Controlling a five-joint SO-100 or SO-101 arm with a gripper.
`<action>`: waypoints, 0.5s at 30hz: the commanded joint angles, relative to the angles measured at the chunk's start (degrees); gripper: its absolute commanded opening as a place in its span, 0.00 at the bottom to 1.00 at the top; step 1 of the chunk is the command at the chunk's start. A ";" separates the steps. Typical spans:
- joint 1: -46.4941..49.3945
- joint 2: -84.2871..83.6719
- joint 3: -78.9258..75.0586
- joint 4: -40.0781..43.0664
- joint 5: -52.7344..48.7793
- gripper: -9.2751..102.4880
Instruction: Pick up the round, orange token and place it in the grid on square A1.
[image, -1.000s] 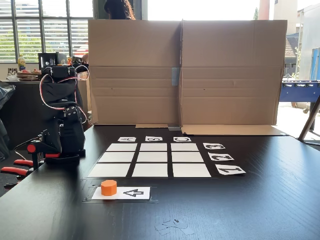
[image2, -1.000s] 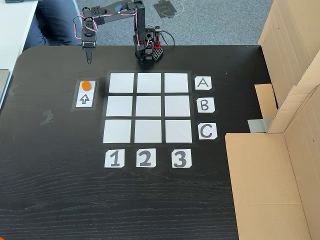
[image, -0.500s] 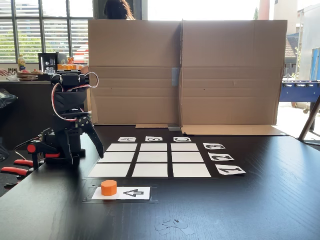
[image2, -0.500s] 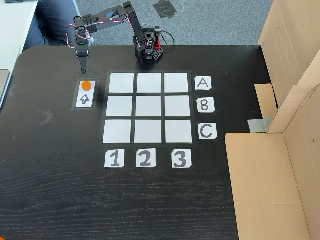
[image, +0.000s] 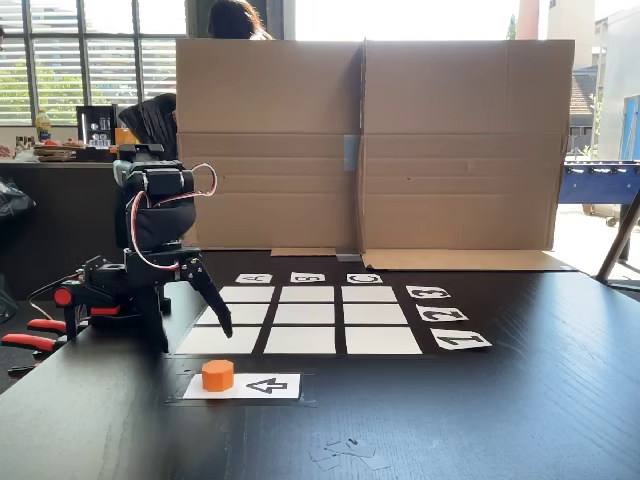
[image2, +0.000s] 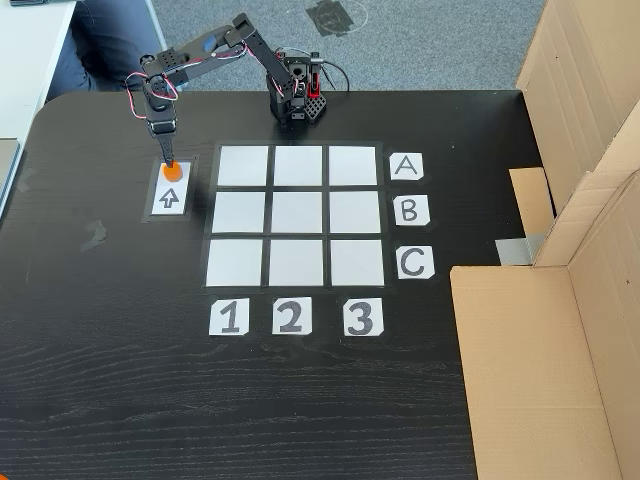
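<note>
Gripper (image: 195, 334) jaws spread, empty (low fixed view), overlapping token (image2: 173, 172) from above.

The arm (image2: 210, 45) reaches out from its base (image2: 295, 100) and bends down at the wrist. The gripper (image: 193, 335) points down near the table, its two fingers spread apart. In a fixed view from above, the gripper (image2: 166, 160) points straight down.
</note>
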 joint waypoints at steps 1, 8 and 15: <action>-1.41 -0.18 -2.81 -0.62 0.70 0.38; -3.08 -2.64 -3.87 -0.88 1.14 0.38; -3.69 -3.78 -4.22 -1.05 1.67 0.38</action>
